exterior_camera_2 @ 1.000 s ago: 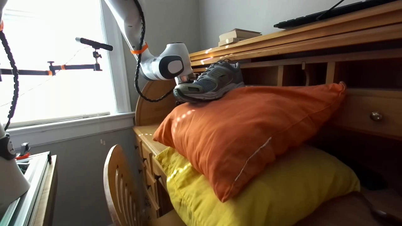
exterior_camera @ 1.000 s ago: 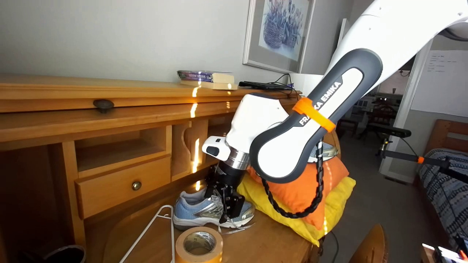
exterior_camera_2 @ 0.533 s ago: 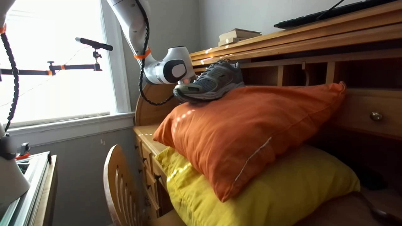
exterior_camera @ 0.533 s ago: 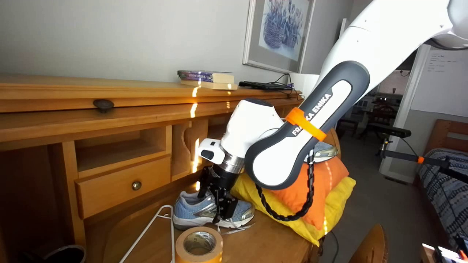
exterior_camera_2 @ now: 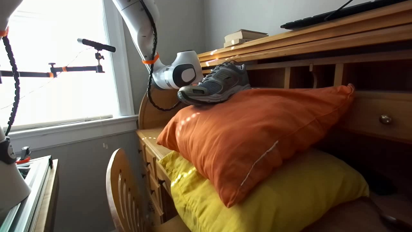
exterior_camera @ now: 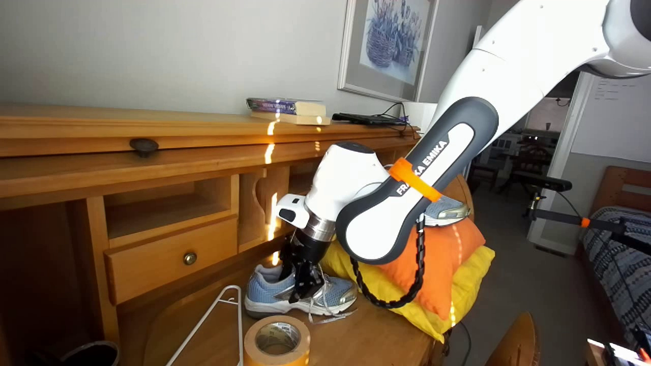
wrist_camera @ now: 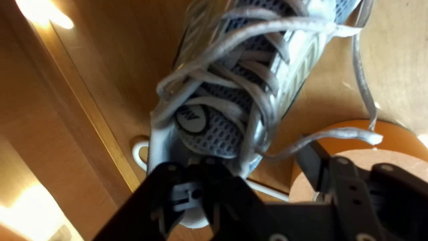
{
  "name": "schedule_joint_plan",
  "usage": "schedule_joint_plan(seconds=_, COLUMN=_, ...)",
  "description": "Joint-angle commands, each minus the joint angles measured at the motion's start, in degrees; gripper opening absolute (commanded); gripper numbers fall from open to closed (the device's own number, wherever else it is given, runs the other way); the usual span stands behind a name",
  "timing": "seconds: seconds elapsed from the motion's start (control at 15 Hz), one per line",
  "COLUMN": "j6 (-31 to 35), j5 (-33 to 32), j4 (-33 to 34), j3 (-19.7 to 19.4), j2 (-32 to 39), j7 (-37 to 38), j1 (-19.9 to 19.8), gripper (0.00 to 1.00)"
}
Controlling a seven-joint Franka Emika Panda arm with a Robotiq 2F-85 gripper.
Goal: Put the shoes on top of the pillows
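Observation:
A grey-blue and white shoe (exterior_camera: 264, 297) stands on the desk in an exterior view; the wrist view shows its laces and opening (wrist_camera: 217, 134). My gripper (exterior_camera: 292, 288) is low over this shoe. In the wrist view its fingers (wrist_camera: 254, 160) are spread apart, one in the shoe's opening, the other outside its side with a gap to it. The second shoe (exterior_camera_2: 222, 85) rests on the orange pillow (exterior_camera_2: 264, 129), which lies on the yellow pillow (exterior_camera_2: 289, 193). The arm partly hides this shoe (exterior_camera: 443, 212) and the pillows in an exterior view. The gripper is hidden in the view from the pillow side.
A roll of tape (exterior_camera: 277, 360) stands close beside the desk shoe, under the outer finger in the wrist view (wrist_camera: 401, 137). A white hanger (exterior_camera: 240, 325) lies to its left. The desk's shelves and drawer (exterior_camera: 168, 259) rise behind. A chair (exterior_camera_2: 119, 183) stands in front.
The arm has come lower and my gripper has moved left and down into the shoe's opening. The desk shoe has shifted slightly right. The pillows and the shoe on them have not moved.

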Motion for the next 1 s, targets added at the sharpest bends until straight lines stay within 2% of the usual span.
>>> schedule_joint_plan(seconds=0.0, j6=-2.2, j5=-2.0, j4=0.4, j3=-1.0, j2=-0.1, j7=5.1, j1=0.8, gripper=0.28)
schedule_joint_plan(seconds=0.2, j6=-4.9, j5=-1.7, j4=-0.3, j3=-0.3, j2=-1.5, j7=7.0, j1=0.2, gripper=0.04)
schedule_joint_plan(seconds=0.27, j6=-5.7, j5=-1.5, j4=-0.5, j3=-0.1, j2=-2.0, j7=7.6, j1=0.1, gripper=0.01)
schedule_joint_plan(seconds=0.4, j6=-7.8, j5=-1.0, j4=-1.1, j3=0.8, j2=-3.6, j7=8.3, j1=-0.6, gripper=0.04)
schedule_joint_plan(seconds=0.53, j6=-8.8, j5=-0.5, j4=-2.1, j3=1.8, j2=-5.6, j7=8.6, j1=-1.2, gripper=0.00)
schedule_joint_plan(seconds=0.93, j6=-10.0, j5=1.4, j4=-6.6, j3=5.4, j2=-13.3, j7=7.3, j1=-2.8, gripper=0.03)
